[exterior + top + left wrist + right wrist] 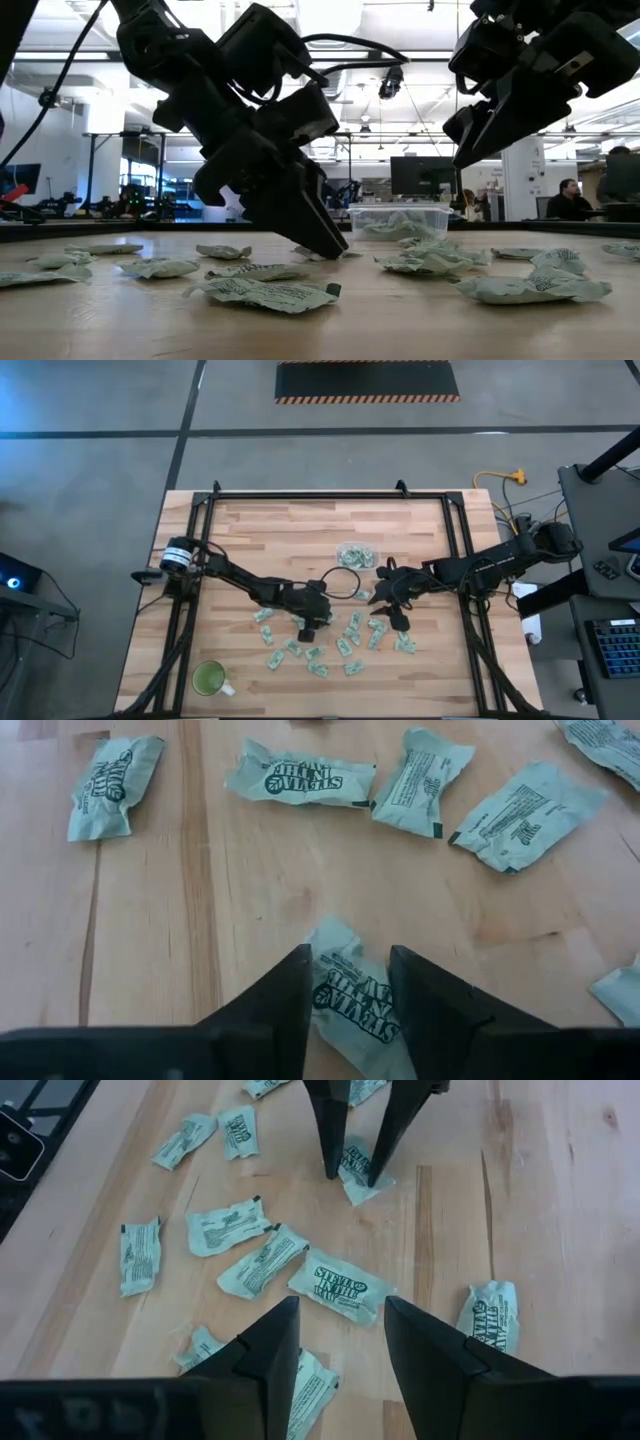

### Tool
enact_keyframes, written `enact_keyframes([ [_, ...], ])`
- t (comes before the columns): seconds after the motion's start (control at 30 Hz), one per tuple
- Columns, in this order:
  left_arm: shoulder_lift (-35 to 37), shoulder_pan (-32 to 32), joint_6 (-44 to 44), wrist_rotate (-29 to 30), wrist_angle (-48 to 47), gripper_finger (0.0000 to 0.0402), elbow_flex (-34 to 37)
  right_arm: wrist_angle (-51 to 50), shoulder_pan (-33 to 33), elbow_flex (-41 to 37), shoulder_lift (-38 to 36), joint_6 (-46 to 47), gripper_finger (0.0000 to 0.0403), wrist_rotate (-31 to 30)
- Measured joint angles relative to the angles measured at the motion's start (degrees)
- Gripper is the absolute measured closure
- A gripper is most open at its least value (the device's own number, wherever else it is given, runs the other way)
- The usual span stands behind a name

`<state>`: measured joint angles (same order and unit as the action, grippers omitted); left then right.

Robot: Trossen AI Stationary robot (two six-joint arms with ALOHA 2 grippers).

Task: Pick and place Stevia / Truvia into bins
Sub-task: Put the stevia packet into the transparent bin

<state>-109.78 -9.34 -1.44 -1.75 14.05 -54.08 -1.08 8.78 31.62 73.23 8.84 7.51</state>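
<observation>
The left gripper (348, 995) fingers straddle a Stevia sachet (345, 982) on the worktop (260, 880), not visibly clamped; the right gripper (340, 1345) hovers with fingers apart, empty.

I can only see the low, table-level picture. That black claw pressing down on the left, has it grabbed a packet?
Observer: Its wrist view shows one sachet lying flat between the left pincer's fingers, not lifted.
Operator: And the other claw, up high?
Observer: The right pincer is open and empty, over loose sachets.
Operator: Where's the tub?
Observer: From above, the clear tub sits farther back than both pincers, roughly midway between them.
</observation>
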Motion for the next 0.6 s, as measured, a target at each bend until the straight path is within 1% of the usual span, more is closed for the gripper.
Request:
enact_keyframes([
  [0.33, 0.1, 0.0, -0.5, 0.1, 0.0, 0.035, 0.0, 0.0, 0.0, 0.0, 0.0, 0.0, 0.0268, 0.0],
  [0.6, 0.3, 0.0, -0.5, 0.6, -0.3, 0.0378, -1.2, 0.0, 0.0, 0.0, 0.0, 0.0, 0.027, 0.0],
])
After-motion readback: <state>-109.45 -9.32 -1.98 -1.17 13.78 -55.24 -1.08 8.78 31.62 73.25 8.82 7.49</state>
